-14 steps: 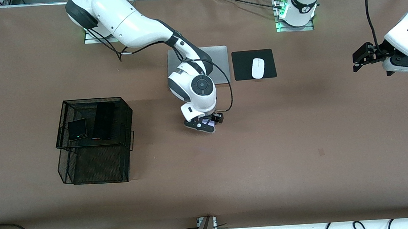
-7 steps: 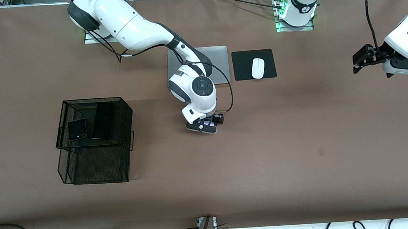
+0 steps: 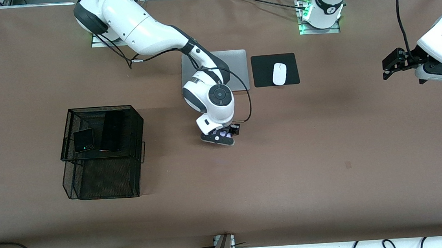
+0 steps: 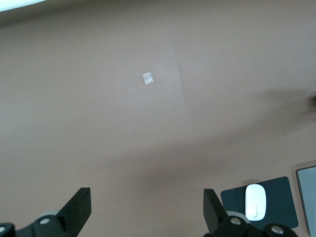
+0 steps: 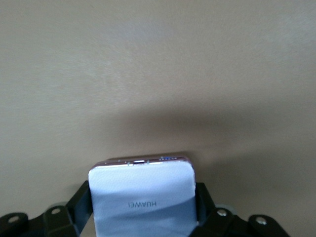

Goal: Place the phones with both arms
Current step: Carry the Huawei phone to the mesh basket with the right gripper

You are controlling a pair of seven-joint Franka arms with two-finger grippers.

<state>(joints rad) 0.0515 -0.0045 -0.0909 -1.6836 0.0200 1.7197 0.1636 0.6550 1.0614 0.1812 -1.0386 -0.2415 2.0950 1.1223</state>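
Now the right gripper (image 5: pixel 143 207) sits low at table centre, its fingers (image 5: pixel 81 200) flanking the small squarish pale lilac-white phone (image 5: pixel 143 197), apparently clamped on its side edges. Black wire-mesh basket (image 3: pixel 70 124) lies toward the right arm's end. Left gripper (image 4: pixel 145 212) waits, spread wide.

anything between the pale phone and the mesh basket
Nothing visible. The right claw is shut on the pale phone at mid-table, and only bare tabletop lies between it and the mesh basket toward the right arm's end.
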